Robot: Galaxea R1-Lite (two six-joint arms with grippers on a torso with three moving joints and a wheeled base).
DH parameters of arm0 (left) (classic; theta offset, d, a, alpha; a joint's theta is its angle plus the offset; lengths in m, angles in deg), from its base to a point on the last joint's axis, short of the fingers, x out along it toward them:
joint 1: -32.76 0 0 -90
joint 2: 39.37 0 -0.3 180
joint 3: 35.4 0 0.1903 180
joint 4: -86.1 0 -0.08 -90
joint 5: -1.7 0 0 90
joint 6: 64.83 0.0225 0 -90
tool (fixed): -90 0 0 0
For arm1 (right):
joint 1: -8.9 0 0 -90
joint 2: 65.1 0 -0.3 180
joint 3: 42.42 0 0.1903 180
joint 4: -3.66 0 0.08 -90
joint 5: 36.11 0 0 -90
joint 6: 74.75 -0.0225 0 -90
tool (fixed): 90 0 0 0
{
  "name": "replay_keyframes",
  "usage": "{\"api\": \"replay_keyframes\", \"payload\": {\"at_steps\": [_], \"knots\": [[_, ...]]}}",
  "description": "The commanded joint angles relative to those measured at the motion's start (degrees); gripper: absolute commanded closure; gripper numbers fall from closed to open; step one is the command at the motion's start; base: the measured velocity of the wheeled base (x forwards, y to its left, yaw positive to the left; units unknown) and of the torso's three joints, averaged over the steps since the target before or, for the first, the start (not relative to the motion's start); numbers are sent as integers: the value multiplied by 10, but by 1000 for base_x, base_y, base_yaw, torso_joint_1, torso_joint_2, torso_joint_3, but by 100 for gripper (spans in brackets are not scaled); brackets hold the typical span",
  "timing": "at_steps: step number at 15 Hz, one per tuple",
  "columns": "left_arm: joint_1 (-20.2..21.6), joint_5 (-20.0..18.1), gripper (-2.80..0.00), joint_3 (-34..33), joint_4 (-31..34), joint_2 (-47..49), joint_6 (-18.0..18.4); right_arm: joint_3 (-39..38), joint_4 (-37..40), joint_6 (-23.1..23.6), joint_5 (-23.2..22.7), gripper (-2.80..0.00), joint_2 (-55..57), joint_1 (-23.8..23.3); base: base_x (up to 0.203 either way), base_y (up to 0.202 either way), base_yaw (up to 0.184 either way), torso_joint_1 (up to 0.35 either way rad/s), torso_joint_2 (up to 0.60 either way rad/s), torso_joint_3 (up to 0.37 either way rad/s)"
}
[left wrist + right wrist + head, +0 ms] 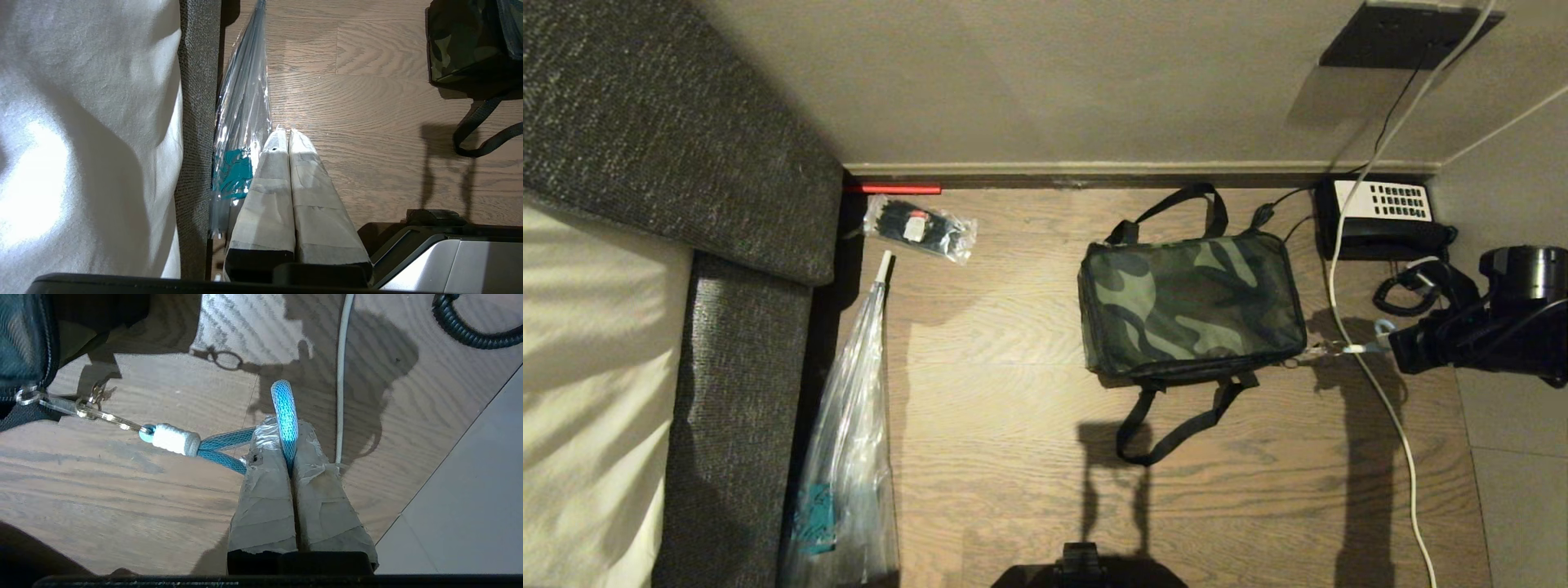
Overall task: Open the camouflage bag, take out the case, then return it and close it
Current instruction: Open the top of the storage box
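The camouflage bag (1188, 306) lies zipped shut on the wooden floor, black strap handles at its far and near sides; a corner of the bag (466, 41) shows in the left wrist view. A chain runs from its zipper pull (28, 396) to a light-blue loop (284, 412). My right gripper (286, 426) is shut on that loop, to the right of the bag's near right corner (1380, 339). My left gripper (286, 132) hangs shut and empty near the sofa. The case is hidden.
A black telephone (1380, 216) with coiled cord and a white cable (1380, 392) lie right of the bag. A long clear plastic bag (849, 433) and a small packet (919, 227) lie left, beside the grey sofa (743, 392). Wall and skirting run behind.
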Motion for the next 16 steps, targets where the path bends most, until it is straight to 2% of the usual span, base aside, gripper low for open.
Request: {"api": "replay_keyframes", "payload": {"at_steps": [1,6,9,14,16], "knots": [[0,0,0,-1,0,1,0,-11,-1,1,-3,0,-9,5,0,0,0,0,0,0],[0,0,0,-1,0,1,0,-42,-2,-19,-50,0,-25,44,0,0,0,0,0,0],[0,0,0,-1,0,1,0,-46,-4,-39,-52,0,-35,78,0,0,0,0,0,0],[0,0,0,-1,0,1,0,-86,0,-39,-45,0,-57,97,0,0,0,0,0,0],[0,0,0,-1,0,1,0,-86,2,-43,-84,0,-64,99,0,0,0,0,0,0]]}}
